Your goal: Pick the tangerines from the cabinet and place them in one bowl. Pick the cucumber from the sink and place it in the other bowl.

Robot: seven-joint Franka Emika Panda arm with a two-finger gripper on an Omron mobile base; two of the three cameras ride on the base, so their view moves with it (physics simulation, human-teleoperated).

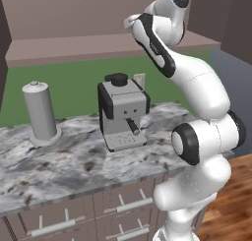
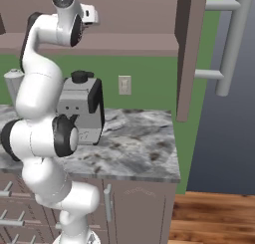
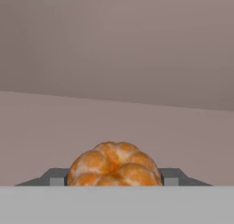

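In the hand view, the gripper (image 3: 114,182) pinches a bright orange tangerine (image 3: 114,166) between its fingertips, inside the cabinet (image 3: 119,54) above the shelf. The pick step appears complete; next, withdraw it clear of the cabinet toward a bowl.

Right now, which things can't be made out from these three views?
- Lower half of the tangerine, hand view: cut off by the grey band, so its contact with the cabinet shelf is unseen.
- Claw fingers, hand view: just their tips flank the fruit.
- Coffee machine, right base view: partly behind the arm.
- Paper towel roll, right base view: mostly behind the arm.
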